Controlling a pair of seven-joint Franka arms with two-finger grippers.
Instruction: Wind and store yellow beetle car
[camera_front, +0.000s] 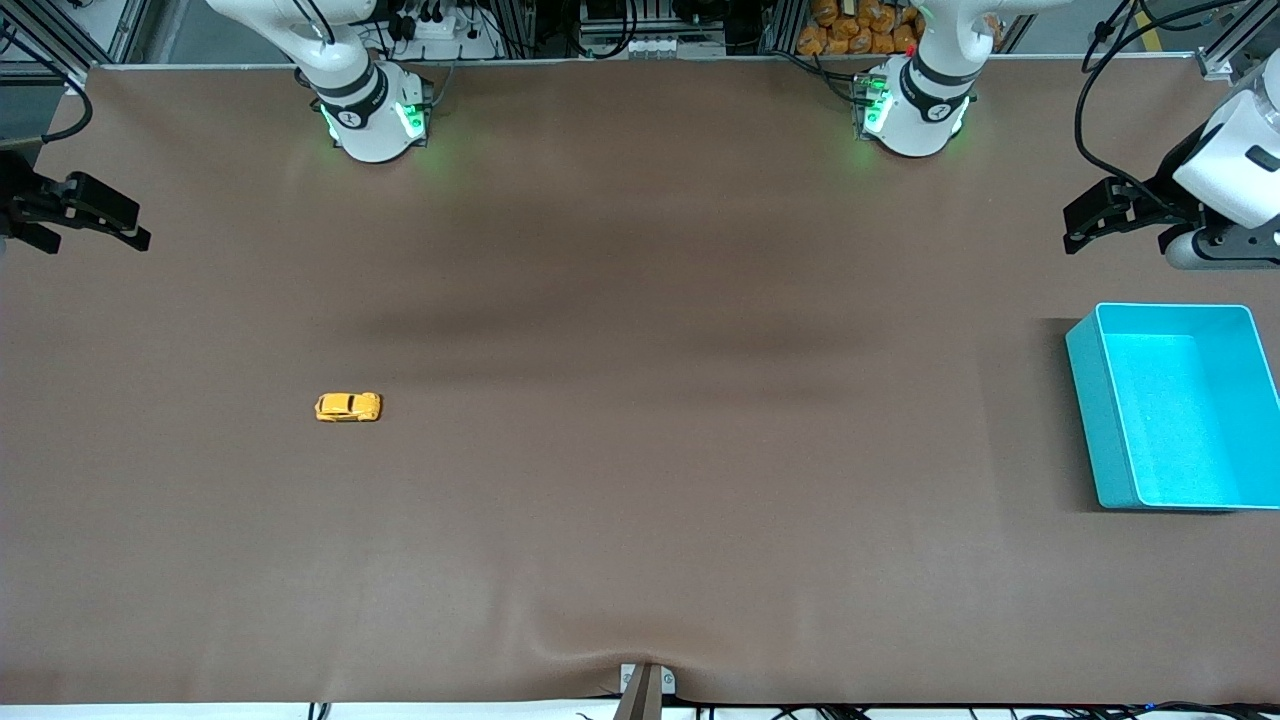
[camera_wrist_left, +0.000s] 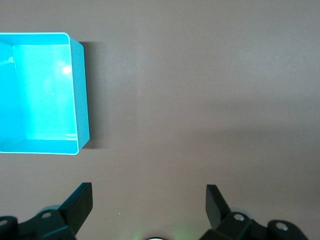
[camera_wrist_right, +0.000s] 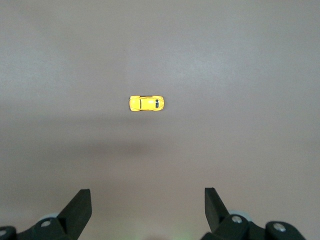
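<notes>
Here the brown tabletop (camera_front: 640, 480) is lying wide and flat. The teal bin (camera_front: 1100, 400) is sitting at the left arm's end, and the left wrist view is showing its bright inside. The left gripper (camera_front: 1085, 225) is hanging over the tabletop near the bin, jaws wide with nothing in them. The right gripper (camera_front: 120, 225) is hanging over its own end, jaws wide too. The yellow beetle car (camera_front: 348, 407) is sitting on its wheels toward the right arm's end, well apart from the bin. Only the right wrist view is showing its dark window.
</notes>
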